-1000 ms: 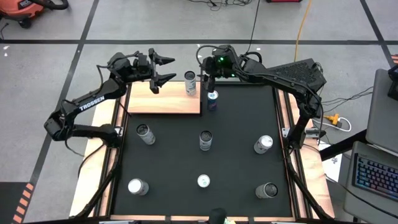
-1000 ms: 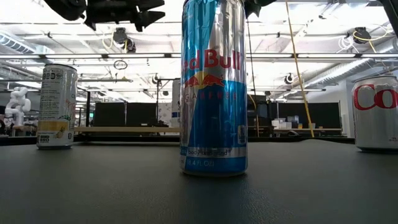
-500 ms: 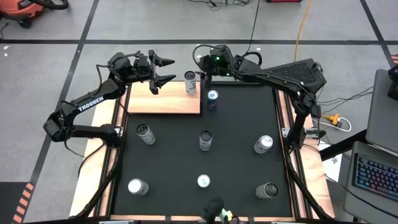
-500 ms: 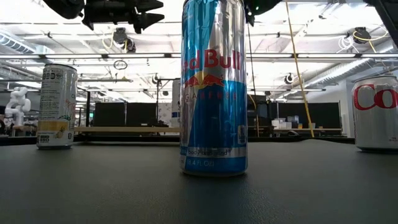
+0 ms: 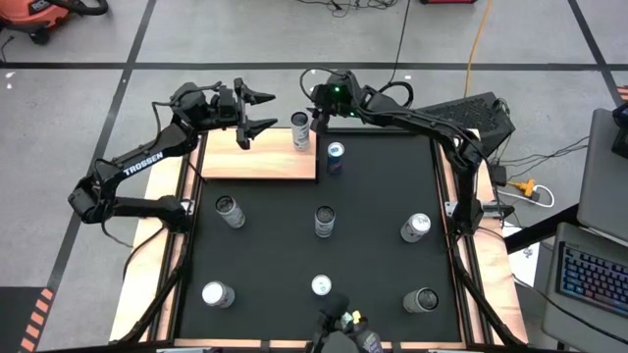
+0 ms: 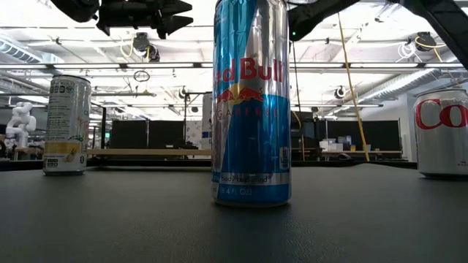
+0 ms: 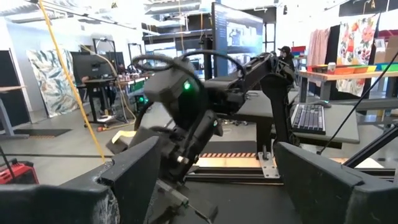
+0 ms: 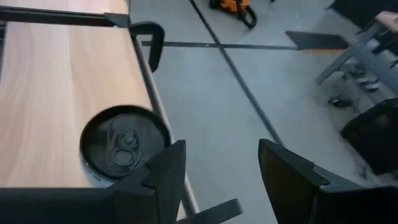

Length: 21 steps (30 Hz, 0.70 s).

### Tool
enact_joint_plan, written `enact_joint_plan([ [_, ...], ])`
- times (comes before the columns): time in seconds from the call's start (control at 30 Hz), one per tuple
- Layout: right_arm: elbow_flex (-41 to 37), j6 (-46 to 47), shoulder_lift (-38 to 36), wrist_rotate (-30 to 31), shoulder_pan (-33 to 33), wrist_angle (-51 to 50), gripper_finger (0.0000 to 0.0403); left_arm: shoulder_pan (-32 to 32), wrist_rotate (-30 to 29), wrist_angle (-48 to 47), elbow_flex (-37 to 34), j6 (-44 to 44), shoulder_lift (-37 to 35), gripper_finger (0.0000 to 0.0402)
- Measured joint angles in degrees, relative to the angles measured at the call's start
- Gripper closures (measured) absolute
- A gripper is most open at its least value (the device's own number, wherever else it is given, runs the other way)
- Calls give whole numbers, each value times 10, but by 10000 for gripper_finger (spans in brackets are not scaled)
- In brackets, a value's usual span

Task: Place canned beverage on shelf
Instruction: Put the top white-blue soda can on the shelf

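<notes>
Your worktop carries a large black mat, and at its far left corner sits the shelf, a pale wooden board with thin black posts. One can stands upright on the shelf's far right corner; in the right wrist view you see its dark top beside the board's edge. A second, blue can stands on the mat just beside the shelf's right edge, not on the board. Six more cans are spread over the mat nearer you, among them the tall blue and silver one filling the low view. Your right hand hangs just beyond the shelf's far right corner, near the standing can, fingers apart and holding nothing. Your left hand waits above the shelf's far edge, fingers spread wide, empty
</notes>
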Motion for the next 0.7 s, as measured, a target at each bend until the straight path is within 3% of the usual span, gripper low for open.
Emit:
enact_joint_plan([
  [0.27,0,20,9,1,-4,23,296,0,0,0,0,-3,0,81],
  [0.7,0,29,8,-29,-4,42,365,0,0,0,0,-3,0,81],
])
